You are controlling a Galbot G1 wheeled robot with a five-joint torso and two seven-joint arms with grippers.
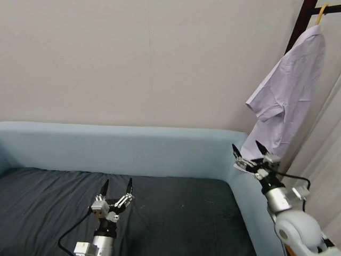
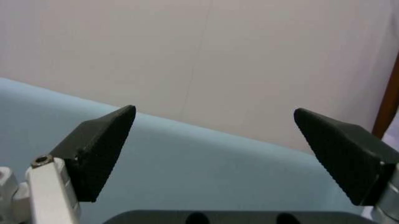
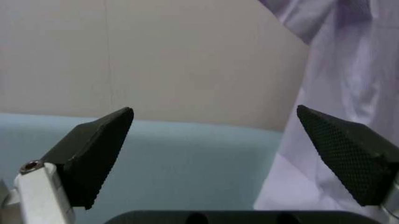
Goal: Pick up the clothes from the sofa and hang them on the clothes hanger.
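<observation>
Lilac shirt [image 1: 295,80] hung on rack [image 1: 299,24], left end effector [image 1: 116,186] spread wide, empty, over sofa seat [image 1: 176,213], right end effector [image 1: 248,151] likewise beside the hem.

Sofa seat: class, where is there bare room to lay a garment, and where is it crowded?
The dark seat lies bare from the backrest forward, left and right of the open left gripper, up to the armrest. Crowded: beyond the armrest, where the open right gripper sits by the hanging shirt.
</observation>
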